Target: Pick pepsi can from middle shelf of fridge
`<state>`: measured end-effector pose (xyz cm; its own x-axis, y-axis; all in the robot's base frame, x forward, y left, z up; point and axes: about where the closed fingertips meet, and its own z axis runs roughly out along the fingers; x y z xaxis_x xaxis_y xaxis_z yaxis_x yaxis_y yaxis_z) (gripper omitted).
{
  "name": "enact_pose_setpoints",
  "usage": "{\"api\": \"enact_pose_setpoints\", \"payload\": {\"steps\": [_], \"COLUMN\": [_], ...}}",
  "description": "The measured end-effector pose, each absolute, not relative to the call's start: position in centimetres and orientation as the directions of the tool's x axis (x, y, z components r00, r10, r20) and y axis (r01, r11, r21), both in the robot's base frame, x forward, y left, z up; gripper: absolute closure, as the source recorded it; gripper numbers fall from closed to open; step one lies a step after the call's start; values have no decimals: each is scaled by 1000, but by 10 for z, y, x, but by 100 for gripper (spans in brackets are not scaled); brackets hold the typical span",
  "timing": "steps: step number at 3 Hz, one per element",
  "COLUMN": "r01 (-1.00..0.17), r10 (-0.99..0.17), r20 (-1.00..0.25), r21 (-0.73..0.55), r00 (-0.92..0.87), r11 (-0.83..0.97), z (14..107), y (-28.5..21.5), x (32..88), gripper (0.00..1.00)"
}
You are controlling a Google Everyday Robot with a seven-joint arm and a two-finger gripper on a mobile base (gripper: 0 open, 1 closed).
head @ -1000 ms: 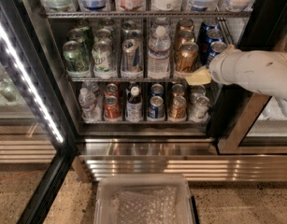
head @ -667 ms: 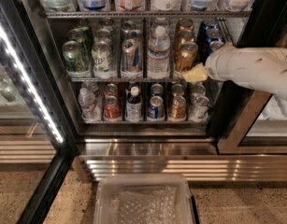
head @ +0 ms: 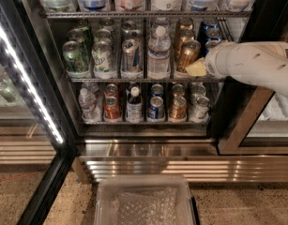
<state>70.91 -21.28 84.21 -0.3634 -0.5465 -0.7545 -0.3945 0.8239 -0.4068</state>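
Hovering at the middle shelf (head: pixel 134 79), the pincer (head: pixel 196 68) perhaps touches a gold can (head: pixel 186 54); clenched or not, unclear.

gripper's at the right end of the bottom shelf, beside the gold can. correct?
No. The gripper is at the right end of the middle shelf, not the bottom one. It is beside the gold can, as the camera view shows.

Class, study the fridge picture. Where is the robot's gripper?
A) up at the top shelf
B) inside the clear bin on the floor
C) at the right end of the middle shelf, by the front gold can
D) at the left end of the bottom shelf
C: the gripper is at the right end of the middle shelf, beside the front gold can; the pepsi can stands farther back.
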Motion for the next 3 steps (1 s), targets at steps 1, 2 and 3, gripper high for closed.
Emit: {"api": "enact_pose_setpoints", "payload": {"steps": [1, 2, 3], "r01": [-395, -395, -404], "r10": [-547, -547, -558], "r20": [-754, -754, -738], "r21": [-407, -407, -411], "r00": [-363, -363, -379], "r11": [824, 824, 817], "z": [848, 852, 845], "y": [-214, -215, -224], "x": [708, 708, 695], "gripper": [76, 98, 100]}}
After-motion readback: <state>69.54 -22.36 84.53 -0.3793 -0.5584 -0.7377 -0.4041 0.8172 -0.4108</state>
